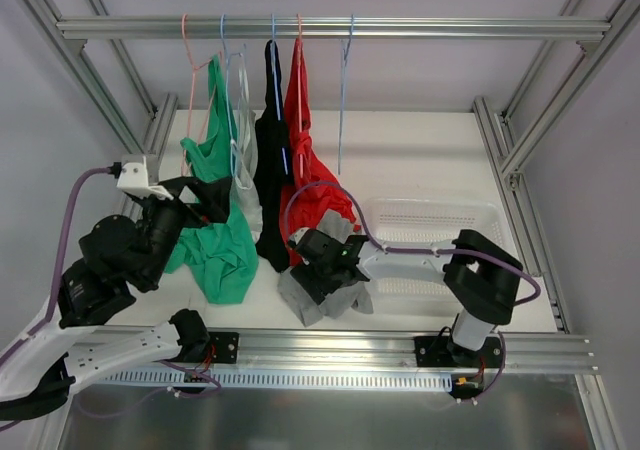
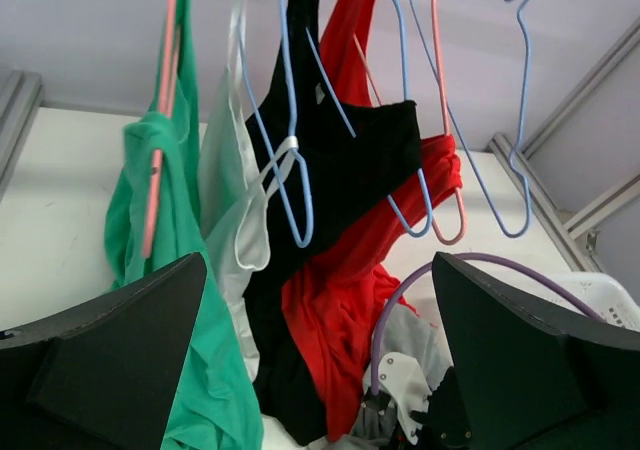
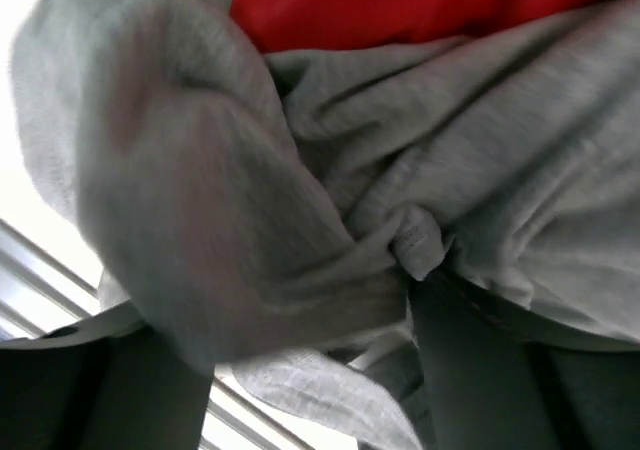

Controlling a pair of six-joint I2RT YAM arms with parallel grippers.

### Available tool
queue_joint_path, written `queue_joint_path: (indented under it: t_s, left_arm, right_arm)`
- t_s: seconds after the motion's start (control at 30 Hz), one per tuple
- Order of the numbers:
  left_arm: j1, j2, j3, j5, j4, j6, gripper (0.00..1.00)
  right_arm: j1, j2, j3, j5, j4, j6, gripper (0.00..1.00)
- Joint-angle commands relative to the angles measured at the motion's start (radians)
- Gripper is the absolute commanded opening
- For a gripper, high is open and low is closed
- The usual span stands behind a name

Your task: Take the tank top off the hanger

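At the near edge of the counter point(image 1: 420, 150), just behind the front rail point(image 1: 400, 342), we saw the gray tank top point(image 1: 318, 300) bunched under the right gripper point(image 1: 325, 265). It was off every hanger. The wrist view showed the jaws closing on a wad of its gray cloth.

One white basket point(image 1: 480, 215) sat just to the right of that gripper, with the right arm reaching across its near side. Behind the basket and right of the hanging clothes, the counter lay bare up to the far edge. The frame posts closed in both sides.

The left gripper point(image 1: 205, 200) was up beside the green top point(image 1: 225, 255). Its jaws were spread wide with nothing between them, and it was well apart from the gray tank top.

Farther back we counted four tops hanging close together: the green one, a white one point(image 1: 243, 150), a black one point(image 1: 270, 170) and a red one point(image 1: 310, 190). We counted five hangers on the overhead bar point(image 1: 450, 27). The rightmost, a blue hanger point(image 1: 343, 100), hung bare.
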Motion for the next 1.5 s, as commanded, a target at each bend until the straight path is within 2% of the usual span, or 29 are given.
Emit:
queue_joint_path:
  t_s: [0.0,0.03,0.07,0.13,0.2,0.4,0.47,0.6,0.8,0.97,1.0,1.13,1.2,1.3,1.33,1.4,1.43,1.47]
  left_arm:
    - [-0.001,-0.051,-0.013,-0.048,-0.034,0.012,0.99]
    - [-0.001,-0.053,-0.008,-0.048,-0.069,0.009,0.99]
    - [-0.001,-0.053,-0.004,-0.04,-0.085,-0.004,0.99]
    - [-0.001,-0.053,0.002,-0.026,-0.114,-0.01,0.99]
    - [-0.001,-0.056,-0.001,-0.019,-0.126,-0.021,0.99]
    - [-0.001,-0.072,-0.007,-0.023,-0.134,-0.031,0.99]
    - [-0.001,-0.073,-0.007,-0.028,-0.135,-0.033,0.99]
    - [-0.001,-0.068,-0.004,-0.02,-0.135,-0.033,0.99]
    - [-0.001,-0.071,0.008,0.006,-0.135,-0.034,0.99]
    - [-0.001,-0.082,0.013,0.018,-0.135,-0.031,0.99]
    - [-0.001,-0.083,0.015,0.021,-0.135,-0.031,0.99]
    - [-0.001,-0.094,0.015,0.03,-0.135,-0.025,0.99]
    - [-0.001,-0.096,0.015,0.044,-0.137,-0.022,0.99]
    - [-0.001,-0.094,0.022,0.084,-0.14,-0.013,0.99]
    - [-0.001,-0.091,0.024,0.092,-0.141,-0.013,0.99]
    - [-0.001,-0.076,0.039,0.099,-0.14,-0.011,0.99]
    - [-0.001,-0.057,0.047,0.096,-0.14,-0.01,0.99]
    - [-0.001,-0.044,0.068,0.096,-0.14,-0.008,0.99]
  right_arm:
    - [0.028,0.021,-0.002,0.019,0.023,0.054,0.64]
    - [0.03,0.016,-0.005,0.022,0.029,0.057,0.47]
    - [0.033,0.01,-0.005,0.028,0.03,0.061,0.34]
    - [0.034,-0.027,-0.005,0.051,0.026,0.067,0.0]
    - [0.036,-0.076,-0.016,0.064,0.018,0.075,0.0]
    - [0.053,-0.381,-0.024,0.107,-0.049,0.083,0.0]
    - [0.053,-0.5,-0.002,0.121,-0.074,0.077,0.0]
    - [0.04,-0.637,0.107,0.121,-0.189,0.012,0.0]
    - [-0.013,-0.713,0.429,0.212,-0.417,-0.098,0.0]
    - [-0.055,-0.667,0.744,0.265,-0.572,-0.172,0.0]
    - [-0.056,-0.654,0.85,0.281,-0.592,-0.196,0.0]
    - [-0.062,-0.599,1.035,0.431,-0.663,-0.252,0.0]
    - [-0.065,-0.604,1.064,0.533,-0.667,-0.285,0.0]
    - [-0.073,-0.628,1.021,0.67,-0.671,-0.308,0.0]
    - [-0.079,-0.639,0.957,0.714,-0.671,-0.299,0.0]
    - [-0.117,-0.676,0.876,0.713,-0.671,-0.266,0.0]
    - [-0.136,-0.692,0.783,0.707,-0.671,-0.217,0.0]
    - [-0.194,-0.728,0.732,0.692,-0.671,-0.189,0.0]
